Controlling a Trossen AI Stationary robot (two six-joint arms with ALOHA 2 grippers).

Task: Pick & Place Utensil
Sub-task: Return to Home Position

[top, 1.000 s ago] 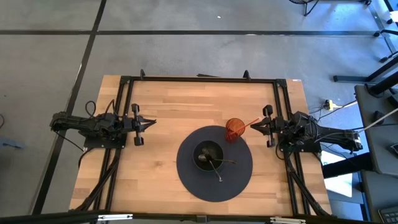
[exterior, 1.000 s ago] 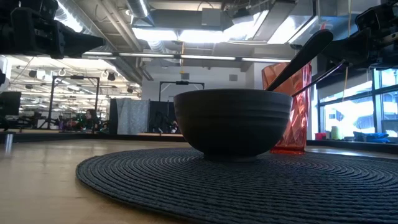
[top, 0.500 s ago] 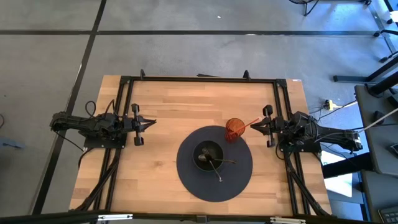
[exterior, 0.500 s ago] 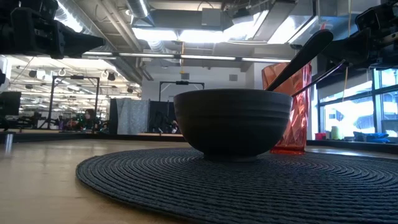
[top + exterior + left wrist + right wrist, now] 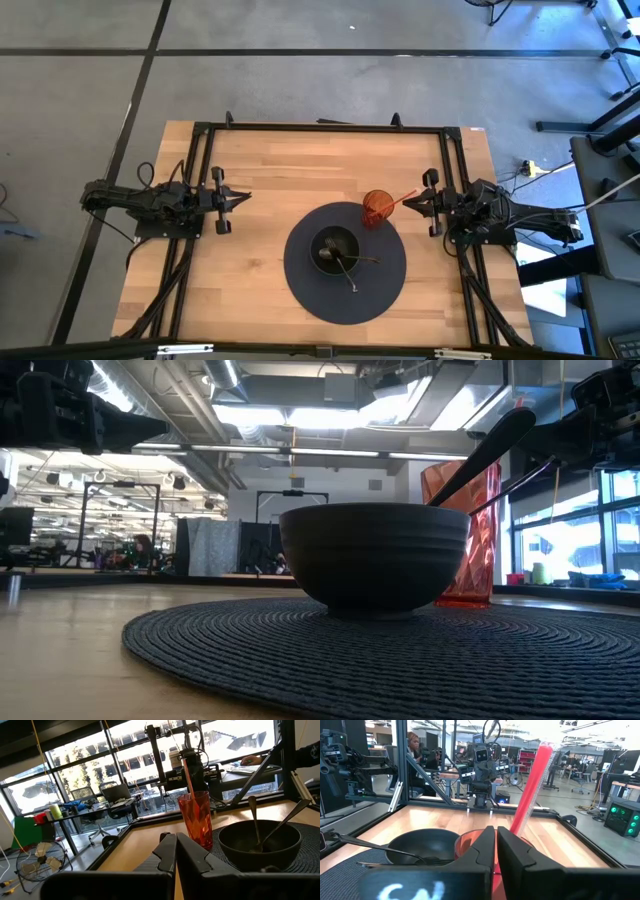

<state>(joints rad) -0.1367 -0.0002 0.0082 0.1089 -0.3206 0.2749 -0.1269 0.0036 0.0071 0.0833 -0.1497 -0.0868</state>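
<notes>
A dark bowl [image 5: 335, 248] sits on a round dark woven mat [image 5: 345, 290] and holds two metal utensils [image 5: 345, 265] whose handles lean on its rim. An orange faceted cup [image 5: 377, 208] with a red straw [image 5: 405, 197] stands at the mat's far right edge. My left gripper [image 5: 245, 197] hovers shut over the table's left side. My right gripper [image 5: 405, 203] hovers shut just right of the cup. The bowl [image 5: 260, 840], cup [image 5: 196, 817] and a utensil handle [image 5: 254, 817] show in the left wrist view, the bowl [image 5: 422, 847] and straw [image 5: 532, 785] in the right.
A black frame rail [image 5: 320, 127] runs along the table's far edge and down both sides. Bare wood lies between the left gripper and the mat [image 5: 255, 240] and along the far side. A person [image 5: 414, 742] sits in the room beyond the table.
</notes>
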